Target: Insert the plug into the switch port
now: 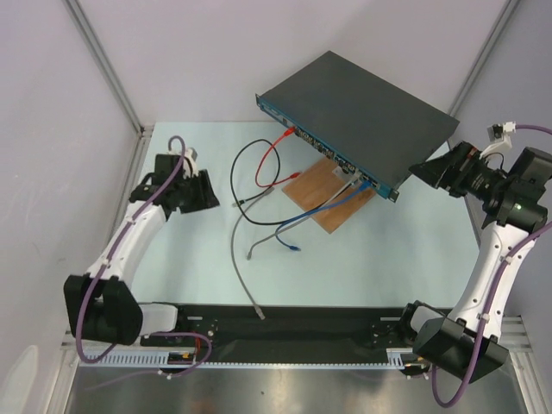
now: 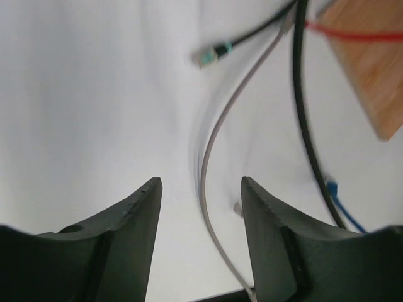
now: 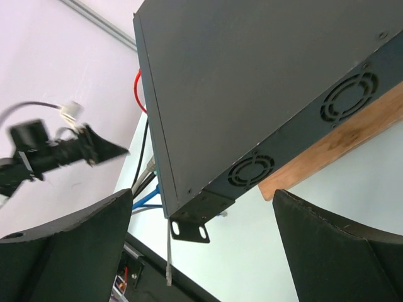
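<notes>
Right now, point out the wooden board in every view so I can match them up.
Top external: centre, the wooden board sticks out from under the front of the switch.
Left wrist: upper right corner.
Right wrist: right of centre, a brown strip under the switch's vented side.
Shared landmark: the red cable.

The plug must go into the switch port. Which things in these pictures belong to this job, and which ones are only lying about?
For the job: switch; one loose plug, which I cannot tell, on the grey cable, black cable or blue cable.

Only lying about: wooden board under the switch's front corner; red cable, seemingly plugged in already.
</notes>
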You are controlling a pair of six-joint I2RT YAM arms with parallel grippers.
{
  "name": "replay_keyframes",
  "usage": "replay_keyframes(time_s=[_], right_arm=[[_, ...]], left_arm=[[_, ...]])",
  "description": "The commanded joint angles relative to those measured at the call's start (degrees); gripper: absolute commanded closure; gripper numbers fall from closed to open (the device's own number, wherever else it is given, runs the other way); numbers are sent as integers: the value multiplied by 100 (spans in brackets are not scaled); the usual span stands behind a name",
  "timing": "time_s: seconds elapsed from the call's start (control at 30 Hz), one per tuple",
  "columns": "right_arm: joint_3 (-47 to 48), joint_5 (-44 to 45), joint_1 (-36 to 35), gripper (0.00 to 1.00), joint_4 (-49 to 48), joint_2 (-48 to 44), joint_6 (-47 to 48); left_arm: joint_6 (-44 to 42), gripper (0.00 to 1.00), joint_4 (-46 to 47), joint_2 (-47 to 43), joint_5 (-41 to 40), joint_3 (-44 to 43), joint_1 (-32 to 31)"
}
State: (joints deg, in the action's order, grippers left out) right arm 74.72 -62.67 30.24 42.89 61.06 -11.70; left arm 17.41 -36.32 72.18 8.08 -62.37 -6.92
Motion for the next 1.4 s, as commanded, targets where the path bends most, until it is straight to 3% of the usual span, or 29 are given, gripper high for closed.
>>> replay_keyframes(time_s=[0.0, 0.2, 0.63, 0.77, 0.97, 1.03, 1.27, 1.37], right_arm=[[280, -52, 52, 0, -71, 117, 116], [236, 1, 61, 0, -53, 152, 107], [324, 10, 184, 0, 255, 126, 309], [359, -8, 193, 0, 246, 161, 335], [333, -17, 202, 0, 140, 257, 283], [376, -17, 202, 0, 166, 275, 291], [394, -25, 202, 0, 228, 231, 362], [403, -26, 202, 0, 193, 214, 335]], left_arm=[[-150, 41, 141, 261, 931, 470, -2], [-317, 37, 852, 1014, 1214, 788, -398], [-607, 40, 942, 2985, 1082, -364, -662], [-581, 48, 960, 2960, 1196, -329, -679], [-598, 49, 1047, 2819, 705, -30, -723], [-607, 54, 1091, 2836, 608, 40, -758], [-511, 99, 882, 2705, 310, -91, -829], [-441, 100, 697, 2293, 265, 13, -593]])
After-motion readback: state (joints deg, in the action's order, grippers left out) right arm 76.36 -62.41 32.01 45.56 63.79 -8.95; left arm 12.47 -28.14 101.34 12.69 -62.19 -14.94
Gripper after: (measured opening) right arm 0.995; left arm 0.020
